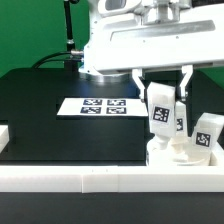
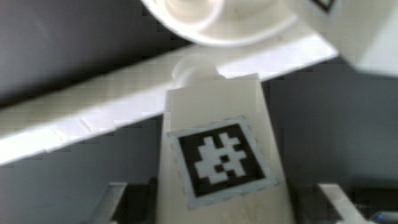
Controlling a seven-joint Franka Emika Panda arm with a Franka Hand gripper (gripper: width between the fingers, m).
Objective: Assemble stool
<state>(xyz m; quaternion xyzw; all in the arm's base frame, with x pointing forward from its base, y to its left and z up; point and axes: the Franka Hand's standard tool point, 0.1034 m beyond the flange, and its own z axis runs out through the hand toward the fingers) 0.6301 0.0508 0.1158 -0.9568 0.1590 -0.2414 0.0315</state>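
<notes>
At the exterior view's right, your jaws grip an upright leg (image 1: 160, 112) (tag facing the camera) over the seat (image 1: 172, 153), beside a second leg (image 1: 207, 133).

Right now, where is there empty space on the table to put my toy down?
The bare black table between the marker board and the front rail is free. The exterior view's right is crowded: gripper, legs, seat.

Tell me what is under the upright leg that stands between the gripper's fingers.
The round seat is under the leg. The leg's lower end covers their contact, so the joint cannot be seen.
</notes>
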